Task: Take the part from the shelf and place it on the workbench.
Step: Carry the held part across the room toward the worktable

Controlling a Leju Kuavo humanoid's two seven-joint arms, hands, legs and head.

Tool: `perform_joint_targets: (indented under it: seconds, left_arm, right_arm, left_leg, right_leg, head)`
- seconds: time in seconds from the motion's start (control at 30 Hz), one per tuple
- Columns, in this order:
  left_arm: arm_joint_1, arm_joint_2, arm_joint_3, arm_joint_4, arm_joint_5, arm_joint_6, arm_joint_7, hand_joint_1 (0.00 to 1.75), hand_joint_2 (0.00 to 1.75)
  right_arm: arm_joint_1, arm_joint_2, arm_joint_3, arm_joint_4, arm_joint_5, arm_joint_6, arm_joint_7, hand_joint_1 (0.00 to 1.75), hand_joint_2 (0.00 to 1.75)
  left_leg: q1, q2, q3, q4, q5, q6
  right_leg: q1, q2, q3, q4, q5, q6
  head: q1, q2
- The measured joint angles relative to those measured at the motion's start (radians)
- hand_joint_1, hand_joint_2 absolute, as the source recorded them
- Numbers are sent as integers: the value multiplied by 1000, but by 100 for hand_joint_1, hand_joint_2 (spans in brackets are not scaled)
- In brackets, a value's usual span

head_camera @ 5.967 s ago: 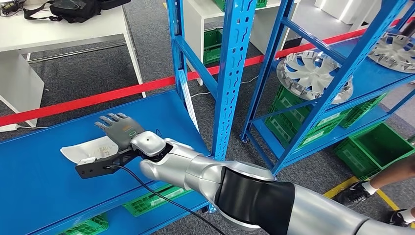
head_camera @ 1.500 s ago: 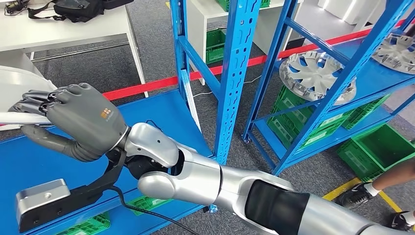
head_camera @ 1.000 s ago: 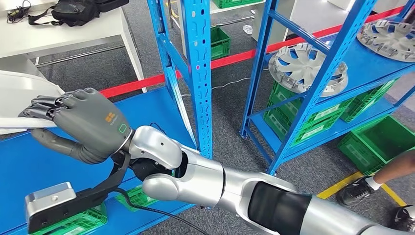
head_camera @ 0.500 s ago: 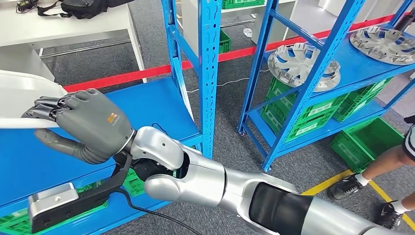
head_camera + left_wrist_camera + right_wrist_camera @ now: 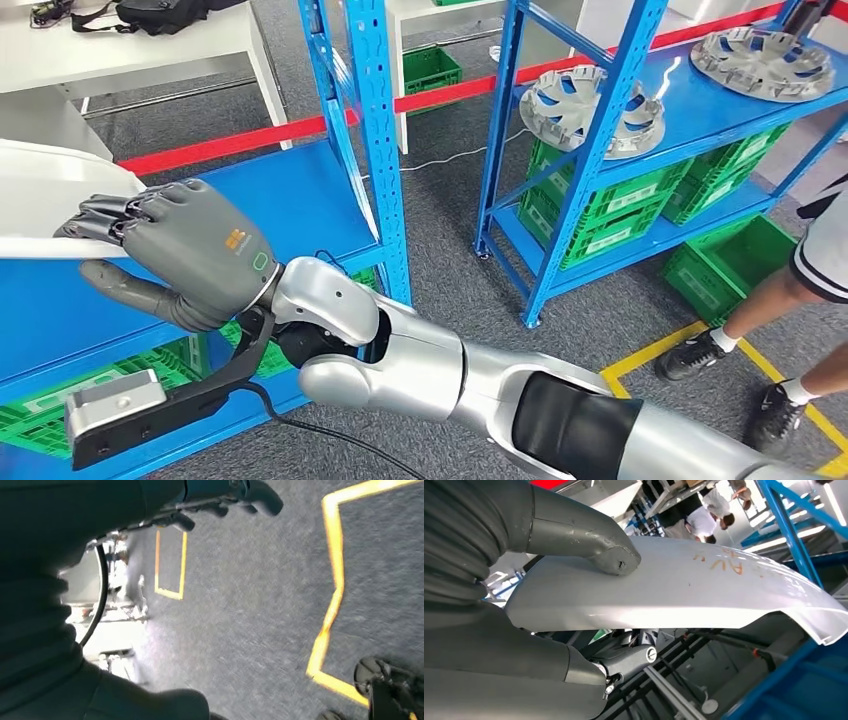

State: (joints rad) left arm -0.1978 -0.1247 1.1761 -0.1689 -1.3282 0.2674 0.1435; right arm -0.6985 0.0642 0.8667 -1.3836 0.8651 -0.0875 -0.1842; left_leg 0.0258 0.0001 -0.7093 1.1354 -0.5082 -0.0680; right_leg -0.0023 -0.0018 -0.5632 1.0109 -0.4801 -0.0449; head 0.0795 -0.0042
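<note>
The part [image 5: 48, 200] is a white, curved, shell-like panel at the far left of the head view. My right hand [image 5: 180, 255] grips it by its near edge, fingers over the top and thumb underneath, and holds it up above the blue shelf board [image 5: 280, 205]. In the right wrist view the thick grey thumb [image 5: 589, 537] presses on the glossy white part [image 5: 684, 590], which has orange marks on it. My left hand [image 5: 215, 502] hangs over grey floor, dark and in shadow, and how its fingers lie is unclear.
A blue shelf upright [image 5: 370, 130] stands just behind my right arm. A second blue rack holds silver wheel covers [image 5: 585, 100] and green crates [image 5: 600, 205]. A person's legs [image 5: 800, 290] are at the right by a yellow floor line [image 5: 660, 350]. A white table [image 5: 130, 50] stands behind.
My right hand lifted the white part off the shelf board and still grips it. Over the last second the camera has turned, so shelves and floor slide left and a person's legs come further in.
</note>
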Motion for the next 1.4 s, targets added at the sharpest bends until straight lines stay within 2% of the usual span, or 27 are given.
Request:
perform_joint_targets:
  seconds: [0.03,0.07,0.1,0.13,0.2,0.27,0.33,0.4,0.43,0.53,0.57,0.6,0.63,0.7,0.77,0.8,0.83,0.9,0.97,1.03,1.07,1.1,1.17,1.2,1.27,1.33,1.4]
  left_arm:
    - [0,0,0,0,0,0,0,0,175]
    - [0,0,0,0,0,0,0,0,175]
    - [0,1,0,0,1,0,-1,0,175]
    - [-1,1,0,-1,1,0,-1,0,175]
    - [-2,2,0,-1,4,0,0,0,175]
    - [-4,2,1,-2,12,0,-1,0,175]
    - [-5,1,4,-3,20,0,-7,0,175]
    - [-3,1,9,-3,22,0,-11,0,175]
    - [-1,1,11,-4,22,0,-12,0,175]
    - [1,1,15,-5,22,0,-14,0,175]
    - [2,1,16,-5,22,0,-15,0,175]
    - [3,1,16,-5,21,0,-16,0,175]
    - [3,1,16,-5,20,0,-16,0,175]
    - [2,0,17,-5,15,0,-14,0,175]
    - [-1,-3,17,-5,11,0,-10,0,175]
    - [-2,-4,17,-5,9,0,-8,0,175]
    - [-4,-5,17,-5,6,0,-7,0,175]
    - [-5,-3,17,-5,1,0,-4,0,175]
    - [-4,-2,17,-5,-6,0,0,0,175]
    - [-4,1,17,-4,-11,0,5,0,175]
    - [-5,3,17,-5,-13,0,7,0,175]
    - [-5,5,17,-5,-14,0,7,0,175]
    - [-6,9,17,-5,-15,0,8,0,175]
    - [-6,10,17,-5,-16,0,8,0,175]
    - [-10,10,17,-5,-17,0,8,0,175]
    - [-13,11,17,-5,-18,0,8,0,175]
    - [-12,11,17,-5,-18,0,9,0,175]
  right_arm:
    - [1,1,0,0,3,1,2,175,175]
    - [1,2,0,0,6,2,4,175,175]
    - [1,3,0,0,8,3,7,175,175]
    - [2,5,0,0,11,5,10,175,175]
    - [1,12,0,0,16,12,15,175,175]
    - [-3,24,0,-1,18,26,18,175,175]
    - [-12,38,0,-1,17,43,22,175,175]
    - [-19,46,0,0,16,54,27,175,175]
    - [-21,47,0,0,16,58,30,175,175]
    - [-23,49,0,1,18,64,33,175,175]
    - [-23,50,0,2,20,64,34,175,175]
    - [-23,50,0,3,21,65,34,175,175]
    - [-23,50,0,5,23,65,35,175,175]
    - [-26,50,0,7,25,66,36,175,175]
    - [-33,51,-1,9,26,66,36,175,175]
    - [-37,52,-2,10,26,65,36,175,175]
    - [-40,52,-3,11,27,65,36,175,175]
    - [-42,52,-5,17,27,61,36,175,175]
    - [-41,51,-8,24,27,52,37,175,175]
    - [-38,50,-13,33,27,40,39,175,175]
    - [-36,49,-16,37,27,36,40,175,175]
    - [-32,47,-18,41,27,33,40,175,175]
    - [-27,43,-20,50,27,30,41,175,175]
    - [-26,41,-20,53,28,29,41,175,175]
    - [-26,39,-22,57,29,24,42,175,175]
    - [-24,39,-24,59,30,19,42,175,175]
    - [-21,38,-28,63,32,17,43,175,175]
  left_leg:
    - [0,0,-13,66,-46,-3]
    - [0,0,-20,123,-70,-6]
    - [0,0,-15,159,-71,-8]
    - [0,0,5,162,-53,-8]
    - [1,0,96,67,-13,-8]
    - [-2,-1,196,-69,-25,0]
    - [-8,-4,225,-124,-43,17]
    - [-8,-3,208,-123,-28,39]
    - [-7,0,200,-124,-17,49]
    - [-6,3,160,-124,22,66]
    - [-7,3,142,-122,35,66]
    - [-8,3,123,-120,48,65]
    - [-9,3,105,-118,60,64]
    - [-10,3,75,-112,81,61]
    - [-12,3,56,-108,99,53]
    - [-11,3,52,-108,108,47]
    - [-10,3,49,-111,118,40]
    - [-8,4,45,-118,132,27]
    - [-6,3,28,-84,82,16]
    - [-5,2,1,23,-22,5]
    - [-4,2,-11,88,-58,0]
    - [-3,2,-15,141,-70,-4]
    - [0,2,16,163,-28,-11]
    - [3,2,58,123,-1,-15]
    - [5,0,166,-16,-10,-16]
    - [1,-2,218,-106,-45,1]
    - [-2,0,206,-113,-39,30]
  right_leg:
    - [0,0,-15,0,13,-1]
    - [1,-1,-31,1,25,-1]
    - [1,-1,-47,2,37,1]
    - [1,-2,-63,3,49,3]
    - [0,-3,-91,8,71,10]
    - [2,-3,-108,15,87,21]
    - [4,-4,-113,16,103,33]
    - [1,-4,-118,17,106,46]
    - [0,-2,-126,34,82,52]
    - [-3,0,-171,193,-69,65]
    - [-3,0,-181,256,-101,67]
    - [-3,0,-181,298,-108,67]
    - [-2,1,-165,309,-94,65]
    - [2,1,-80,226,-46,53]
    - [10,1,26,83,-49,36]
    - [14,1,56,33,-60,30]
    - [17,1,67,6,-68,25]
    - [16,0,56,-8,-49,14]
    - [10,-2,35,-17,-21,0]
    - [8,-3,8,-19,6,-7]
    - [7,-4,-7,-18,19,-7]
    - [7,-4,-24,-16,32,-5]
    - [3,-5,-60,-9,56,2]
    - [0,-5,-79,-3,67,7]
    - [-1,-6,-109,12,84,19]
    - [2,-6,-122,20,101,32]
    - [1,-7,-127,17,117,44]
  head:
    - [-1,0]
    - [-1,0]
    - [-1,0]
    - [-1,0]
    - [-1,0]
    - [0,0]
    - [1,0]
    - [1,0]
    - [2,0]
    - [2,0]
    - [2,0]
    - [2,0]
    - [3,0]
    - [3,0]
    - [2,0]
    - [3,0]
    - [4,0]
    - [5,0]
    - [2,0]
    - [-1,0]
    - [-1,0]
    - [-1,0]
    - [-1,0]
    - [-1,0]
    - [0,0]
    - [3,0]
    - [6,0]
